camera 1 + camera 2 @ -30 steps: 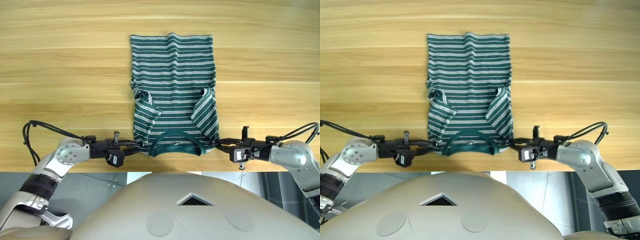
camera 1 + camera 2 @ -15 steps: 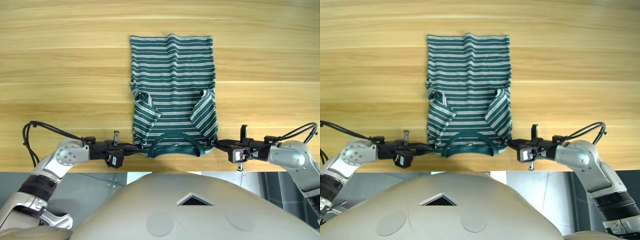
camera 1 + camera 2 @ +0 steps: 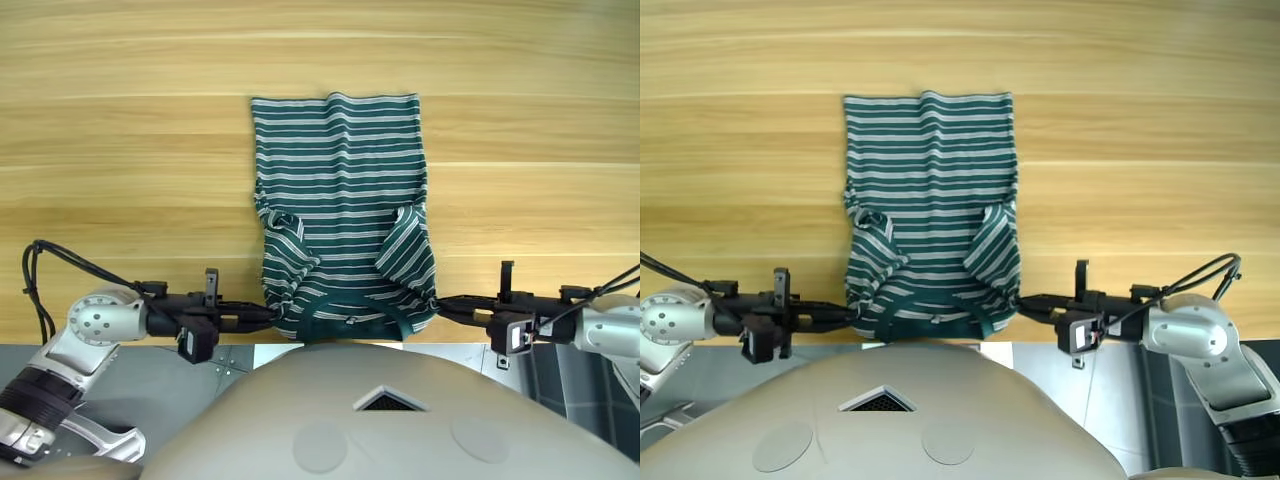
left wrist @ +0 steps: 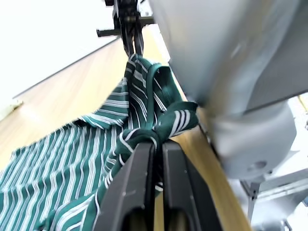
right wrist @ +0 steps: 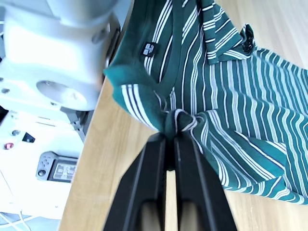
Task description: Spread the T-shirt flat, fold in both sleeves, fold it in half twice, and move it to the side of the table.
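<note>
so the T-shirt (image 3: 340, 200) is lying lengthwise on the wooden tabletop (image 3: 120, 150), roughly midway along the tabletop's near edge. The collar (image 3: 350, 318) end is lifted off the tabletop by both hands, above that near edge. The hem (image 3: 335, 100) points toward the far side of the tabletop. Both sleeves are already folded in over the body: left sleeve (image 3: 285, 235) and right sleeve (image 3: 405, 245) lie as angled flaps on top of the stripes, a little back from the near edge. The fabric isn't perfectly smooth, there's some rumpling where the sleeves meet the body

both arms are low and stretched out sideways, running along the tabletop's near edge and pointing inward at each other. The left arm (image 3: 100, 320) comes in from the left end of that edge with the forearm pretty much level. The right arm (image 3: 605, 330) mirrors it from the other end

left hand (image 3: 272, 315) is pinched tight on the shirt's left shoulder corner above the near edge. In the left wrist view you can see the left hand (image 4: 154, 147) with both fingers pressed together and a wad of striped cloth bunched between the tips. Right hand (image 3: 440, 300) does the same on the right shoulder corner; in the right wrist view the right hand (image 5: 169, 137) is clamped narrow on a knot of fabric, with the collar band just beside it. The shoulder line between the two hands looks pulled a bit taut along the near edge
</note>
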Robot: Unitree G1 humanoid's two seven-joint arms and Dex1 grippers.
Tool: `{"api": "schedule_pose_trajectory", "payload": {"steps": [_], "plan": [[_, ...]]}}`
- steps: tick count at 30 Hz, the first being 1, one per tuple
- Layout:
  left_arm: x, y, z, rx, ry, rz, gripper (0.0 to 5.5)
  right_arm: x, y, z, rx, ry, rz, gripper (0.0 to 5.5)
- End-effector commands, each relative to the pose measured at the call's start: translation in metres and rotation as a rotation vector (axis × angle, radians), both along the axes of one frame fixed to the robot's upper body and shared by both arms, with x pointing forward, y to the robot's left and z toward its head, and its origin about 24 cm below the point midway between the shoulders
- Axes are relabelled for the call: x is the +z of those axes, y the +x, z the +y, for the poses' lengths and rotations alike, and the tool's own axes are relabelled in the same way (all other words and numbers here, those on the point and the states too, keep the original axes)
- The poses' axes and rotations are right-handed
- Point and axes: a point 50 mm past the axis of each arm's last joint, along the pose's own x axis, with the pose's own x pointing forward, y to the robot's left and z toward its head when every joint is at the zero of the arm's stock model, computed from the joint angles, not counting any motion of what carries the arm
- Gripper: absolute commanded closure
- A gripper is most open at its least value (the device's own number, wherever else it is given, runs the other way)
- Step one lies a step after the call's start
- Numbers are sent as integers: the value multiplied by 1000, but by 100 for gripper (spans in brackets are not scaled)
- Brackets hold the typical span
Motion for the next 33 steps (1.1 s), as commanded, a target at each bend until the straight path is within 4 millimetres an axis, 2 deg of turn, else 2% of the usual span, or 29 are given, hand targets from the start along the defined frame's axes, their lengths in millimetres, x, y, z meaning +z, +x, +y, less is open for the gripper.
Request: {"api": "schedule_pose_trajectory", "payload": {"steps": [1, 6, 11, 19, 24, 33], "plan": [[7, -2, 8, 1, 0, 12, 546, 11, -3, -2, 28, 28, -13, 547], [-4, 6, 14, 84, 41, 20, 546, 11, -3, -4, 38, 19, -10, 547], [-22, 30, 19, 195, 108, 6, 546, 3, 17, -3, 12, -26, -60, 547], [-5, 72, 18, 305, 56, -121, 546, 24, 78, 11, -100, 18, -232, 547], [5, 98, 16, 358, 32, -189, 546, 31, 113, 20, -163, 7, -274, 547], [-4, 175, 6, 559, 52, -208, 546, 10, 180, 30, -325, -119, -321, 547]]}}
